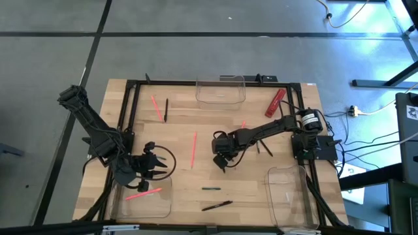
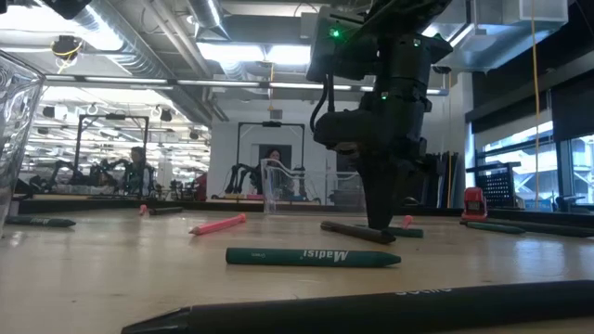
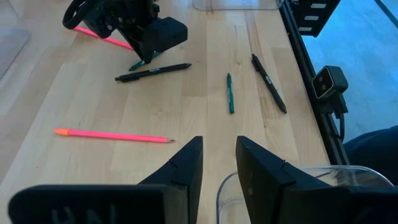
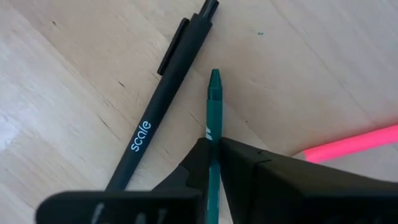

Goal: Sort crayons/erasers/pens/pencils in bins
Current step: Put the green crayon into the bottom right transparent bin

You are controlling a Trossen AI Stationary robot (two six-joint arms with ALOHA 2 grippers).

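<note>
Wooden table carries three clear bins, one holding a pink pencil; right claw pinches a green crayon.

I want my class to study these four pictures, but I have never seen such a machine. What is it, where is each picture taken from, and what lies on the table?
These are two robot arms at a wooden table. One picture looks down from above, one looks level across the table, and two come from cameras on the arms' wrists. Pink pencils, black pens and green crayons lie scattered between three clear bins; a red block lies near the far bin. The right claw has closed on a green crayon beside a black pen. The left claw waits open over the rim of a bin.
</note>
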